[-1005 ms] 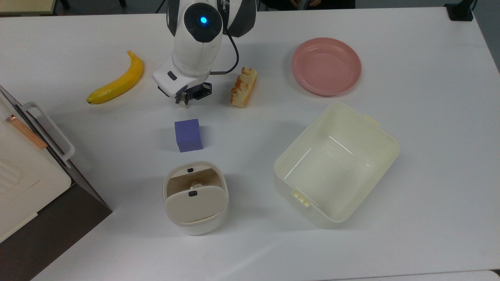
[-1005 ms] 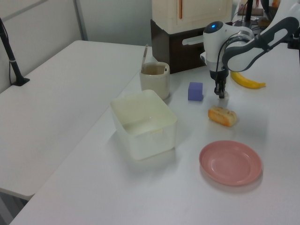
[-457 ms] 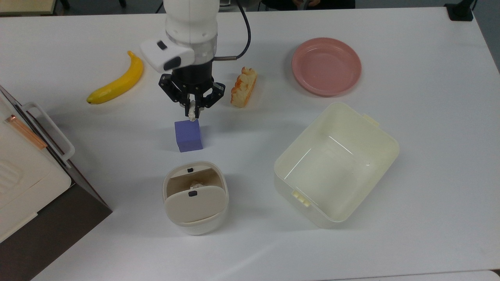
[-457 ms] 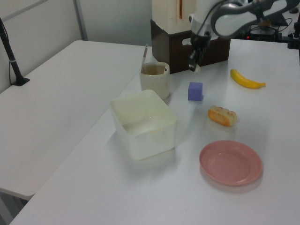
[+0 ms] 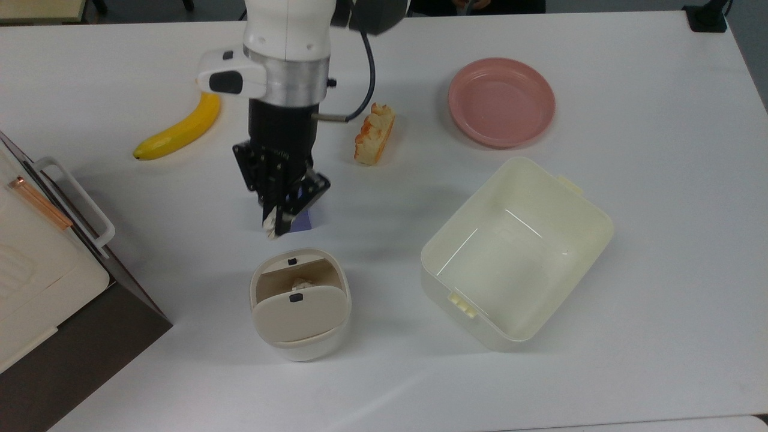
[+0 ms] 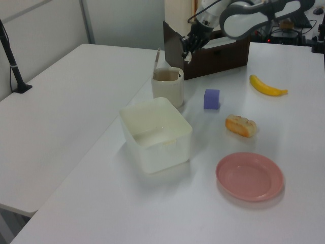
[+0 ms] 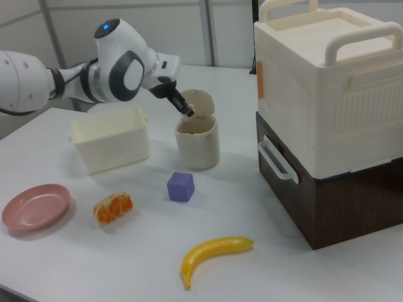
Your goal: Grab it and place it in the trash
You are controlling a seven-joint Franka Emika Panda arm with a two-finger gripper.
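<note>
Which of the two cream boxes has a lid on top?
The small beige bin has a tilted swing lid; the larger cream tub is open, with no lid.

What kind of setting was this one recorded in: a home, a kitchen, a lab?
Most likely a robotics lab or test bench, not a home. A robot arm works over a plain white table with staged props: a banana, a purple cube, a pink plate. Cables and equipment sit behind it in the left view.

White table (image 5: 630,372); second white table (image 6: 56,117) alongside in left view; grey partition panels (image 7: 157,25) behind.
</note>
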